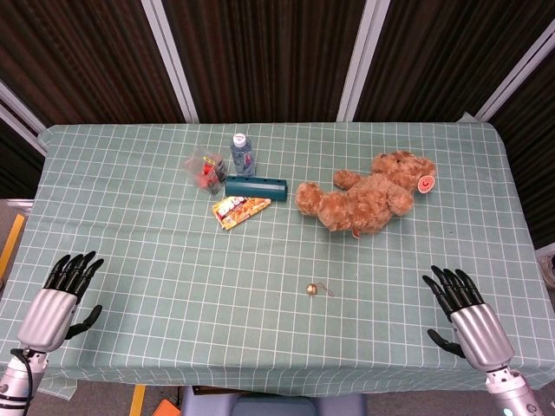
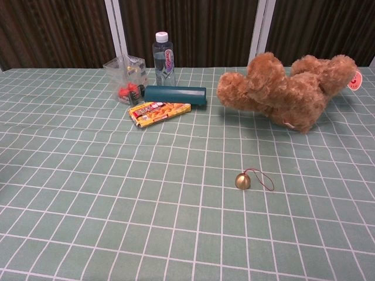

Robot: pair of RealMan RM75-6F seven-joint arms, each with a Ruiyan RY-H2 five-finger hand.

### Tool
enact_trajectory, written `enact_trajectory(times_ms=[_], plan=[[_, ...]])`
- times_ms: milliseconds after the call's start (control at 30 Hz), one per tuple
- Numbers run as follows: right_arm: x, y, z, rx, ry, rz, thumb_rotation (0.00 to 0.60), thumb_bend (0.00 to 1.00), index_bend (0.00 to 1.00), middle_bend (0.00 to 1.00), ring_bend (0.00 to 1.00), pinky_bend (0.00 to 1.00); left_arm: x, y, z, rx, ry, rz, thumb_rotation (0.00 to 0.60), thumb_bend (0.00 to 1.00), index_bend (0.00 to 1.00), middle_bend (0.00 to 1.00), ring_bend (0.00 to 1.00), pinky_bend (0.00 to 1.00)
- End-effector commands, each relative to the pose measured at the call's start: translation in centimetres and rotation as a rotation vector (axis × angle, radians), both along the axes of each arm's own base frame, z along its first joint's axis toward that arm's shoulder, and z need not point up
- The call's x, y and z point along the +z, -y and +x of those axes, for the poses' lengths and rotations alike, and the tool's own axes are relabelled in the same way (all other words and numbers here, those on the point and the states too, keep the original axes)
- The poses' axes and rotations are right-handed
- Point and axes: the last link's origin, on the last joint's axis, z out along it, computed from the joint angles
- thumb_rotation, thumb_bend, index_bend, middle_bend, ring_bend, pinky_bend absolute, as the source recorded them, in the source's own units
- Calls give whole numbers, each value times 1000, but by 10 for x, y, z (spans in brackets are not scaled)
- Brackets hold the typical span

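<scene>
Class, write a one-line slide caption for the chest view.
Small brass bell on green checked tablecloth, before brown plush teddy bear.

Left robot hand [image 1: 56, 299], right robot hand [image 1: 468, 319]: silver backs, black fingers; possibly white wrists.

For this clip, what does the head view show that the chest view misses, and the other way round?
Only the head view shows the left hand and the right hand, both holding nothing with fingers apart at the near table edge, plus the whole checked tablecloth.

Only the chest view shows the bottle's label print and the red loop on the small bell clearly, from low down.

Both show the teddy bear, water bottle, teal box, yellow snack packet, clear bag of small items and the bell.
</scene>
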Motion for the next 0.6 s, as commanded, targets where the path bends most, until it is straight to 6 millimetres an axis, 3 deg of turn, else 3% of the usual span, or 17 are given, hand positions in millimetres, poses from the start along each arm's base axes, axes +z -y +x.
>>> enact_trajectory(times_ms=[33,167,400,500,600], plan=[[-2,2,2,18,1,-3,600,302,0,0,0,0,0,1,-1,7,-9,-12,600,364,0,0,0,6],[-15,15,12,69,-32,23,600,302,0,0,0,0,2,4,2,-5,3,-17,600,366,0,0,0,6],[-56,63,62,194,-147,172,600,302,17,0,0,0,7,1,-2,8,4,-21,600,365,0,0,0,7],[-79,82,83,222,-174,241,600,302,76,0,0,0,9,3,-2,12,4,-20,600,366,0,0,0,7],[-101,100,102,234,-154,296,600,315,200,0,0,0,11,4,-3,17,3,-18,600,367,0,0,0,7]])
